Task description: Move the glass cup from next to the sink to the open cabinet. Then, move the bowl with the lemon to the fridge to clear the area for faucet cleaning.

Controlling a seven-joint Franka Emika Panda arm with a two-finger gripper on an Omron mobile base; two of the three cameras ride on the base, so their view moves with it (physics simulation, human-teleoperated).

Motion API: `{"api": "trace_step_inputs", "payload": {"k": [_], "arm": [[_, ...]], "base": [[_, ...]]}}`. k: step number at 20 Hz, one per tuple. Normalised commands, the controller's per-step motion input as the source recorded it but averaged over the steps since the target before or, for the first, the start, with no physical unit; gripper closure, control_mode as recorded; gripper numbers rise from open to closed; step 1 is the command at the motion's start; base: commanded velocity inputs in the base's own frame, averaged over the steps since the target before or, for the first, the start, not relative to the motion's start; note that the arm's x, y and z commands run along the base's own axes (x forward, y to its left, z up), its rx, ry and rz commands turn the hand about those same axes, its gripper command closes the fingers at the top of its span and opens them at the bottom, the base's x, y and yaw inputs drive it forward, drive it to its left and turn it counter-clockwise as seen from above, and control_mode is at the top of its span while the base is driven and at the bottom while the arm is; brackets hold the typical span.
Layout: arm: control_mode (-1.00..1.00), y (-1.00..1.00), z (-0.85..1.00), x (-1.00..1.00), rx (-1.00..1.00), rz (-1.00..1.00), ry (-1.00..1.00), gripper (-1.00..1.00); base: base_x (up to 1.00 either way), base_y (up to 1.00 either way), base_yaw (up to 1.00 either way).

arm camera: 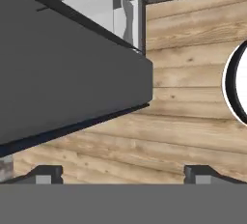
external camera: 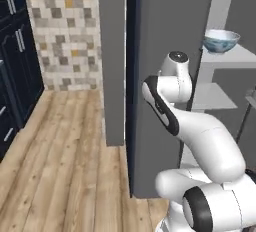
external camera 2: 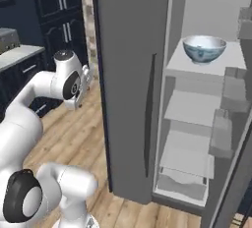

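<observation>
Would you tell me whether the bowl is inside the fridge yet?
Yes: the bowl stands upright on an upper shelf inside the open fridge. The lemon cannot be seen.

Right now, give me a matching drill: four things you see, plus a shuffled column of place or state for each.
Things:
1. bowl
2. fridge
3. tool
4. cabinets

Place or state:
A. open, nothing between its tips
B. on an upper fridge shelf
C. door open, shelves showing
D. dark navy, shut, by the tiled wall

Pairs: 1-B, 2-C, 3-A, 4-D
</observation>
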Motion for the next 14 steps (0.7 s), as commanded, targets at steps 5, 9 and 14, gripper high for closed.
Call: {"api": "trace_step_inputs", "payload": {"k": [5, 9, 14], "arm": [[1.0, 0.0, 0.0, 0.0, 0.0, 0.0, 0.0, -1.0], [1.0, 0.0, 0.0, 0.0, 0.0, 0.0, 0.0, -1.0], [1.0, 0.0, 0.0, 0.0, 0.0, 0.0, 0.0, -1.0]], "base": [[0.0, 0.0, 1.0], [0.0, 0.02, 1.0], [0.0, 0.09, 0.98]]}}
